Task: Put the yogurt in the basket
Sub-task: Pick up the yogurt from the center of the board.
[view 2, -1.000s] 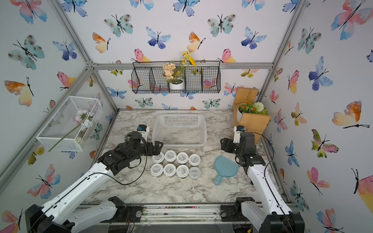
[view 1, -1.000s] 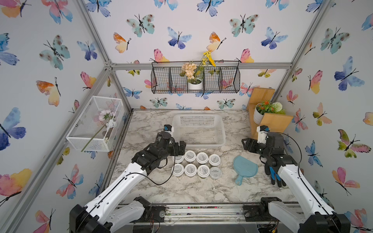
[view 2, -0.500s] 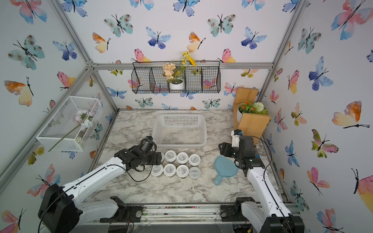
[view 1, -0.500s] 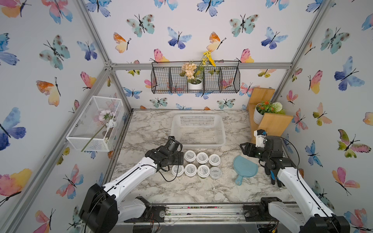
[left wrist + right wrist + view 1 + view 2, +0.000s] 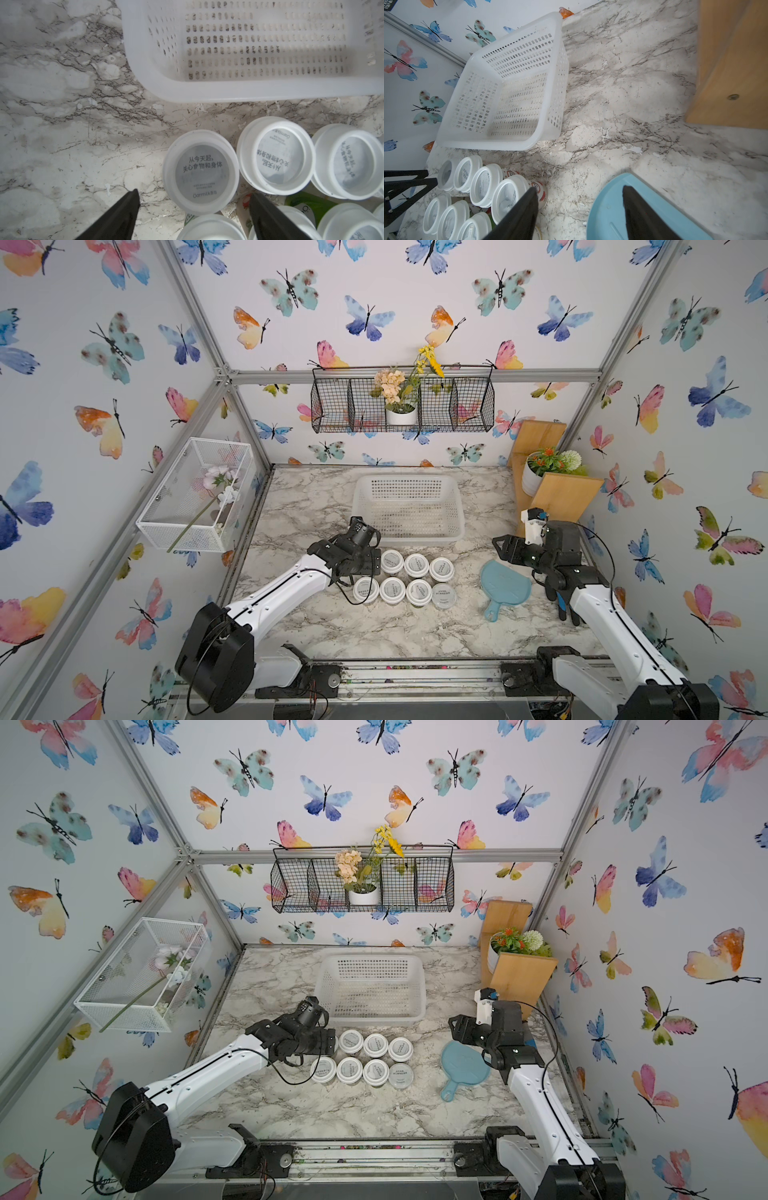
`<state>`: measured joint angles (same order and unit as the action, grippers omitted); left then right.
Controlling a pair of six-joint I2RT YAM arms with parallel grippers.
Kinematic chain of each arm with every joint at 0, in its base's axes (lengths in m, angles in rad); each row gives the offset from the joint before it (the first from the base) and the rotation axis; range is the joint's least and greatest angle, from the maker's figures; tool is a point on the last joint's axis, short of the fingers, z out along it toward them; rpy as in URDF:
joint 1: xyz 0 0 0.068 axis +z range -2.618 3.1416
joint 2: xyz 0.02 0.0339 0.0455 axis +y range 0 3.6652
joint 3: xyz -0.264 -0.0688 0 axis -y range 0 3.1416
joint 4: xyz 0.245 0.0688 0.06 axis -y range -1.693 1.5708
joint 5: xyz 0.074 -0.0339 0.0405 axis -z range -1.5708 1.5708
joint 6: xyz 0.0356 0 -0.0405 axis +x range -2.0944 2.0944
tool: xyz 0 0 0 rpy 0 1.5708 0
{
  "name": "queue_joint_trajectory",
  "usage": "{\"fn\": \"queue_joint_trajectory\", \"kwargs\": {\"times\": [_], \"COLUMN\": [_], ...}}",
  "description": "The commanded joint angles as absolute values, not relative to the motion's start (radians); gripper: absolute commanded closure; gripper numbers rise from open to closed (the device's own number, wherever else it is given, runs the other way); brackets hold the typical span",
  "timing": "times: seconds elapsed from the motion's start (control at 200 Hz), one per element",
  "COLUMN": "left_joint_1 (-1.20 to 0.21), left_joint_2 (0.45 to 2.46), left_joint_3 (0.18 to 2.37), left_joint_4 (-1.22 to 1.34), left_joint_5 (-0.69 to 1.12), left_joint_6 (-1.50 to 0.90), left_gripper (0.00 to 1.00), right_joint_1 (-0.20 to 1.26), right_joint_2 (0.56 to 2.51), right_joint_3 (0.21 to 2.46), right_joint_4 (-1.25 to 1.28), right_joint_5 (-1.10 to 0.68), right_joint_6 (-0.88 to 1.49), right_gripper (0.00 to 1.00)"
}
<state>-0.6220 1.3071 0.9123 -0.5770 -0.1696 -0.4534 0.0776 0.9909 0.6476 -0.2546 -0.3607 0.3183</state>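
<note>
Several yogurt jars [image 5: 416, 564] with white lids stand in two rows on the marble table in front of the empty white basket [image 5: 415, 536]. In both top views my left gripper [image 5: 375, 562] covers the jar at the back left of the group. In the left wrist view that jar [image 5: 200, 172] sits partly between my left gripper's open fingers [image 5: 128, 205], with a gap on each side. My right gripper [image 5: 577, 191] hangs open and empty over bare table, near a blue paddle.
The blue paddle [image 5: 505, 585] lies right of the jars. A wooden shelf [image 5: 557, 493] with a potted plant stands at the back right. A black wire basket [image 5: 401, 406] hangs on the back wall and a white mesh box [image 5: 195, 493] on the left wall.
My left arm came down and forward to the back-left jar and its fingers narrowed around it. My right gripper sank a little toward the table and narrowed.
</note>
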Motion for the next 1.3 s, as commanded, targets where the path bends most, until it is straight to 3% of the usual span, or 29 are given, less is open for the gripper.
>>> {"fn": "queue_joint_trajectory", "kwargs": {"times": [0.0, 0.536, 1.296], "left_joint_1": [-0.622, -0.629, -0.655], "left_joint_2": [1.315, 1.397, 1.454], "left_joint_3": [0.950, 0.972, 0.943], "left_joint_4": [-0.585, -0.576, -0.552], "left_joint_5": [-0.212, -0.223, -0.261], "left_joint_6": [-0.439, -0.436, -0.439], "left_gripper": [0.12, 0.22, 0.20], "right_joint_1": [0.080, 0.081, 0.081], "right_joint_2": [0.989, 0.997, 1.009], "right_joint_3": [0.634, 0.629, 0.627], "right_joint_4": [-0.242, -0.235, -0.230], "right_joint_5": [-0.393, -0.407, -0.417], "right_joint_6": [0.303, 0.301, 0.298], "right_gripper": [0.33, 0.33, 0.30]}}
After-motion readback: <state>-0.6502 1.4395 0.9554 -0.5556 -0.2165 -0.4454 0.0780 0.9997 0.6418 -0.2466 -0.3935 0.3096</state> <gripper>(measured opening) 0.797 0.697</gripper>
